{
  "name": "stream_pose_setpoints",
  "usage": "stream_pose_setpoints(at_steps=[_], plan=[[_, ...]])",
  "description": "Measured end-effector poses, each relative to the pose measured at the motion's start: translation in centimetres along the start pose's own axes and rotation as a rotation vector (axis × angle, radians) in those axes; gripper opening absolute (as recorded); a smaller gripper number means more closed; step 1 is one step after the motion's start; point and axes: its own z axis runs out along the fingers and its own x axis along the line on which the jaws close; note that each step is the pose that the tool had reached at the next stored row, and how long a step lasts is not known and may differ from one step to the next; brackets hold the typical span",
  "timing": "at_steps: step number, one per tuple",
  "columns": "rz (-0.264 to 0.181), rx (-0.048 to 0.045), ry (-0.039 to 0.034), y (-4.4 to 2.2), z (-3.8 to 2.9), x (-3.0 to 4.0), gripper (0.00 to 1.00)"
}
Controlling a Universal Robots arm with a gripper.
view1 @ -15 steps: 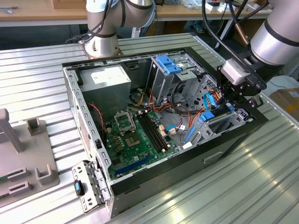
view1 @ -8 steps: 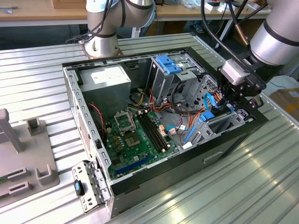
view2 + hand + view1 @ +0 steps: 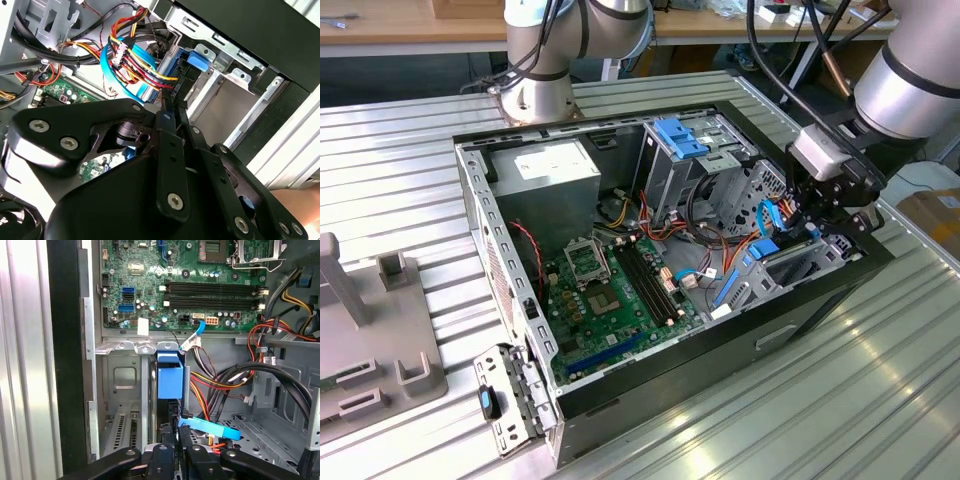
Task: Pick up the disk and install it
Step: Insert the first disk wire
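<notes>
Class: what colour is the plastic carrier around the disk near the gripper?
Bright blue; the carrier on the disk shows best in the first wrist view.

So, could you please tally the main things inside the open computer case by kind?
power-supply box: 1
motherboard: 1
blue bracket on the drive cage: 1
disk, on edge in the drive bay: 1
Total: 4

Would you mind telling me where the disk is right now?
The disk stands on edge in the case's drive bay, below the motherboard in the first wrist view, directly ahead of the pincer.
</notes>
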Motion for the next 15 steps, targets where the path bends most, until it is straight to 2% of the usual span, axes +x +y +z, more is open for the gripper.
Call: stream_pose_setpoints(at_steps=[11, 12, 15], plan=[[0.032, 0.0025, 0.0041, 0.1, 0.09, -0.32, 0.16], [0.033, -0.0029, 0.0042, 0.1, 0.09, -0.33, 0.16], [0.033, -0.0044, 0.0043, 0.1, 0.09, -0.32, 0.16]])
